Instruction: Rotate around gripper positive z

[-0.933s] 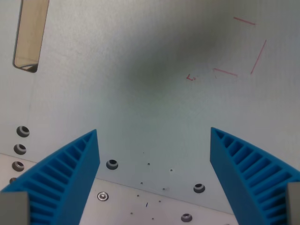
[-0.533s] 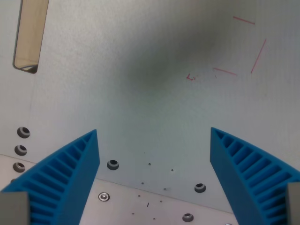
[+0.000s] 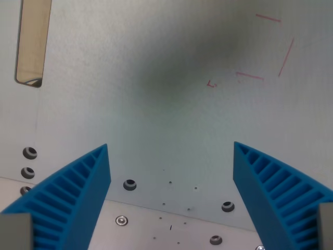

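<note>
My gripper (image 3: 171, 156) hangs open above a pale grey metal table top (image 3: 156, 104), with nothing between its two blue ribbed fingers (image 3: 78, 192). The other finger rises from the lower corner at the wrist view's right. A soft dark shadow lies on the surface just beyond the gap between the fingers.
Thin red pen lines (image 3: 265, 49) mark the surface at the upper right. A long slot (image 3: 32, 41) showing a tan surface below cuts the plate at the upper left. Several bolt holes (image 3: 129, 184) run along a seam in the plate near the fingers.
The whole scene has shifted slightly: the red lines moved up and left, the slot down, the bolt holes down and right, so the camera has turned a little. The fingers stay equally wide apart.
</note>
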Controlling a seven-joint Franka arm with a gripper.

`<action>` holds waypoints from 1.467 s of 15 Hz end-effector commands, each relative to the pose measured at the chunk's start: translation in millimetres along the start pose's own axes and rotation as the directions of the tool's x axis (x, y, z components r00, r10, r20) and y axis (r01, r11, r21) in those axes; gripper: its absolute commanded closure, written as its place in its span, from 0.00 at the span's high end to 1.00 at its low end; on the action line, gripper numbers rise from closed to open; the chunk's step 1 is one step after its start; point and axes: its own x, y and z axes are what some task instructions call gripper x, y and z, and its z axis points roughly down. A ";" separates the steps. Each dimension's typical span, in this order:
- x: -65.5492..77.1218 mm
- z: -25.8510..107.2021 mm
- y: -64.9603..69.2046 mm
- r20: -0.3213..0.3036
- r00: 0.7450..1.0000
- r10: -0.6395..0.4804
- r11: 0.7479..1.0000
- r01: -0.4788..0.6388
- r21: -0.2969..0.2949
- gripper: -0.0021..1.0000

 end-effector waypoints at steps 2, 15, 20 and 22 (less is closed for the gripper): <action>0.1 -1.6 -0.1 -0.004 0.992 0.128 0.992 -0.128 0.000 1.00; 0.1 -1.6 -0.1 -0.004 0.961 0.277 0.961 -0.277 0.000 1.00; 0.1 -1.6 -0.1 -0.004 0.943 0.332 0.943 -0.332 0.000 1.00; 0.1 -1.6 -0.1 -0.004 0.935 0.354 0.935 -0.354 0.001 1.00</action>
